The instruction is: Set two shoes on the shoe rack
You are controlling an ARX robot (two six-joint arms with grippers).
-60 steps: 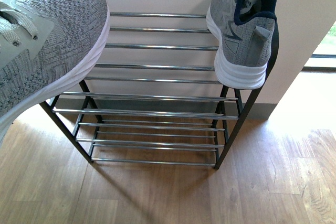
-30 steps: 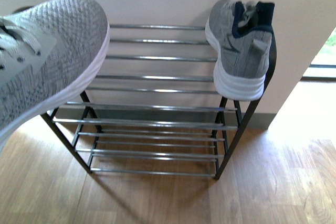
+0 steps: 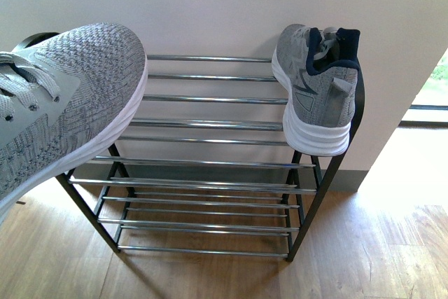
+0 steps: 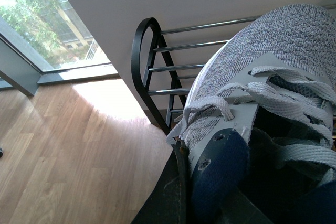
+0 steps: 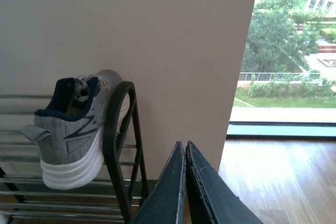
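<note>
One grey sneaker (image 3: 66, 96) fills the left of the front view, held in the air with its toe over the left end of the shoe rack (image 3: 210, 124). My left gripper (image 4: 181, 182) is shut on this grey sneaker (image 4: 262, 103) at the collar, beside the navy lining. The other grey sneaker (image 3: 315, 89) rests on the rack's top rods at the right end, heel toward me. In the right wrist view that sneaker (image 5: 73, 129) sits behind the rack's rounded black end (image 5: 118, 145). My right gripper (image 5: 185, 148) is shut, empty, off the rack's right side.
The rack stands against a pale wall (image 3: 231, 5) on a wood floor (image 3: 378, 243). Lower tiers of chrome rods (image 3: 203, 204) sit below. A floor-level window (image 5: 283, 51) lies to the right, another window (image 4: 42, 24) to the left.
The view has shifted, so the rack and the resting sneaker sit lower in the picture. The held sneaker has sunk a little relative to the frame, toe still over the rack's left end.
</note>
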